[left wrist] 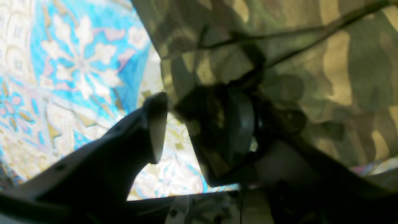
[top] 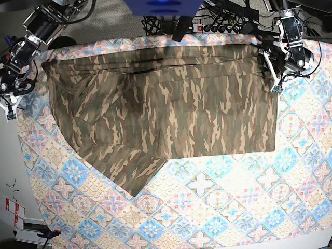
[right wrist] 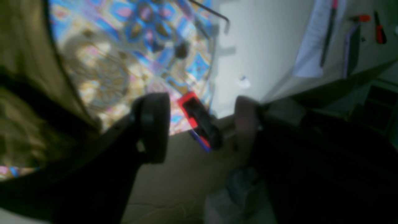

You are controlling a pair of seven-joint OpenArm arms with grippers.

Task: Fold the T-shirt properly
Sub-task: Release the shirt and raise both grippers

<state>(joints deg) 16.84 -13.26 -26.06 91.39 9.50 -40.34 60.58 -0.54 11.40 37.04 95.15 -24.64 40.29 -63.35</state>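
both end effectors sit at the far corners of the counter, one at each end of the t-shirt. left end effector, seen in its wrist view, has its two fingers spread apart; the camouflage cloth lies against the inner finger and drapes over it, while the other finger stands clear over the tablecloth, so nothing is pinched between them. in the base view this end effector is at the shirt's upper corner on that view's right side.

right end effector also has its fingers apart, with a gap between them showing the counter edge and the floor below; a fold of the shirt hangs just beside its inner finger, not between the two. in the base view it is at the tablecloth's left edge, near the shirt's corner.

the shirt lies spread wide across the far half of the counter on the patterned tablecloth, camouflage side up, with one pointed flap reaching toward the near side.
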